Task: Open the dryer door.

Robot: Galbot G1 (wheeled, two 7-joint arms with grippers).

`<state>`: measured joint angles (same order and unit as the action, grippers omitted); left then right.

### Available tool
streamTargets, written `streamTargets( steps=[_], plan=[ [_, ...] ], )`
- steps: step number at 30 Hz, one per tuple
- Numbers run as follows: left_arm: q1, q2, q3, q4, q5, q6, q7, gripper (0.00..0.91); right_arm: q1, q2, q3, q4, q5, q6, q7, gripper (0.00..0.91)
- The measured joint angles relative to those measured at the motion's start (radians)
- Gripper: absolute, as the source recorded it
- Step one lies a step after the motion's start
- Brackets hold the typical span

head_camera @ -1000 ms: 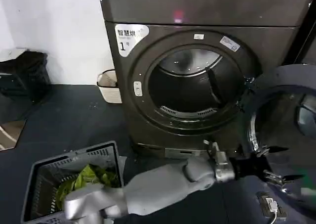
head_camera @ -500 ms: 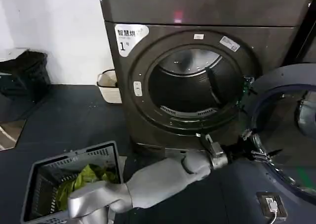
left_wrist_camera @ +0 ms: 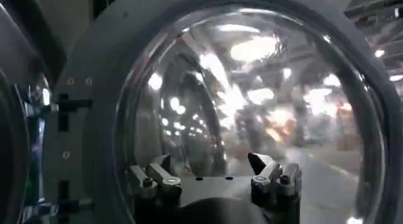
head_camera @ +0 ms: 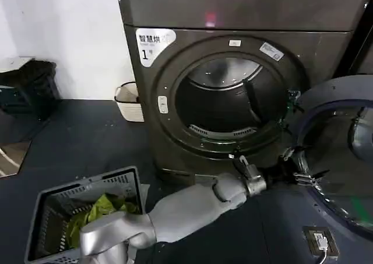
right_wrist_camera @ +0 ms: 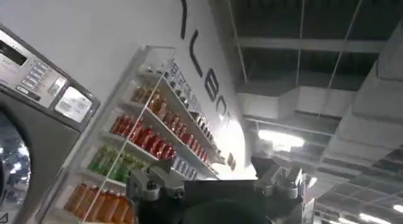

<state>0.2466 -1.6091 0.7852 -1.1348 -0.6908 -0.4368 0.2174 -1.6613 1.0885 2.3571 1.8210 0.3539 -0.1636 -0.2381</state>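
The dryer door point(head_camera: 333, 98) hangs swung wide open to the right of the drum opening point(head_camera: 227, 101), its dark grey inner side and glass dome facing me. My left arm reaches across from the lower left. Its gripper point(head_camera: 296, 172) sits at the door's near lower rim. In the left wrist view the left gripper point(left_wrist_camera: 214, 173) is open, with the door's grey ring point(left_wrist_camera: 94, 87) and its glass bowl just ahead and nothing between the fingers. My right gripper point(right_wrist_camera: 211, 176) is open and empty, pointing up and away at a drinks shelf and the ceiling.
A grey laundry basket point(head_camera: 52, 203) with green cloth stands at the lower left. A white bin point(head_camera: 129, 101) sits beside the dryer, and a black bin point(head_camera: 29, 86) stands at the far left. A small device point(head_camera: 319, 240) lies on the dark floor under the door.
My left gripper has moved level to the door's near rim. The door stays open.
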Motion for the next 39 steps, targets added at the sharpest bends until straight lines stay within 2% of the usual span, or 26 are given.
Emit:
streamTargets(
  steps=[6, 11, 24, 28, 34, 39],
  plan=[
    [0.0, 0.0, 0.007, -0.083, -0.023, -0.062, -0.018, 0.907, -0.002, -0.011, 0.031, 0.003, 0.002, 0.0, 0.006, 0.907],
    [0.001, 0.016, 0.014, -0.2, -0.024, -0.066, -0.033, 0.907, -0.006, -0.022, 0.06, 0.008, -0.002, 0.001, 0.009, 0.907],
    [0.077, 0.607, -0.055, -0.577, -0.05, -0.053, -0.025, 0.907, 0.019, -0.034, 0.062, 0.018, -0.047, 0.021, 0.005, 0.907],
    [0.118, 0.77, -0.096, -0.666, -0.059, 0.023, -0.04, 0.907, 0.031, -0.042, 0.055, 0.024, -0.057, 0.022, 0.005, 0.907],
    [0.21, 1.006, -0.189, -0.798, -0.003, 0.216, -0.07, 0.907, 0.047, -0.042, 0.033, 0.029, -0.06, 0.026, 0.004, 0.907],
    [0.343, 1.183, -0.317, -0.855, 0.025, 0.313, -0.043, 0.907, 0.063, -0.043, 0.016, 0.029, -0.061, 0.027, 0.003, 0.907]
  ],
)
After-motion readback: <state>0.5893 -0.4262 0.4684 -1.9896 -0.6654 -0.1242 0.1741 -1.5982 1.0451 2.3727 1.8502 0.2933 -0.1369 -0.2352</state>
